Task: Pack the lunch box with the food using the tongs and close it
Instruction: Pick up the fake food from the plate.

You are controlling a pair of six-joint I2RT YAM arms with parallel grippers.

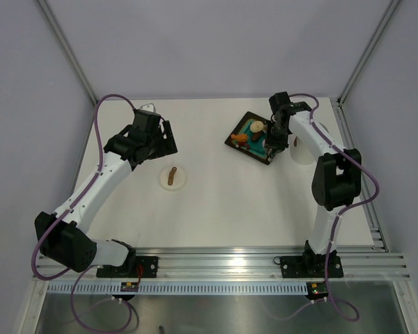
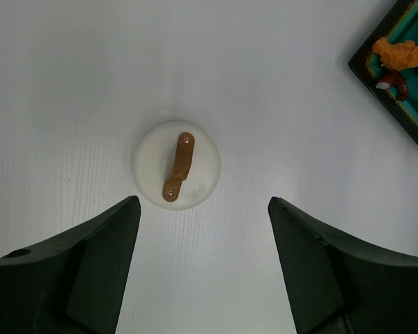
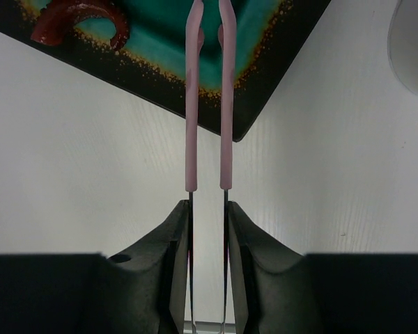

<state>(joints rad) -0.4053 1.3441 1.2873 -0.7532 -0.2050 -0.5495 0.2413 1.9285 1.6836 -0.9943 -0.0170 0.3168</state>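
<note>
Only the right wrist view showed the right hand [image 3: 209, 209] pinched narrow on the tongs [image 3: 190, 104]. Their tips were cut off over a corner of the tray [image 3: 254, 90], where food [image 2: 400, 53] lay. The left hand [image 2: 202, 202] hung wide open and empty above the lid [image 2: 198, 174], mid-desk. The lunch box [image 1: 298, 154] stood by the desk's right edge, partly behind the arm.

Pink tongs [image 3: 209, 104] pinched narrow near food [image 2: 398, 54]; white tub [image 3: 414, 49] lidless, lid [image 2: 176, 165] well apart
</note>
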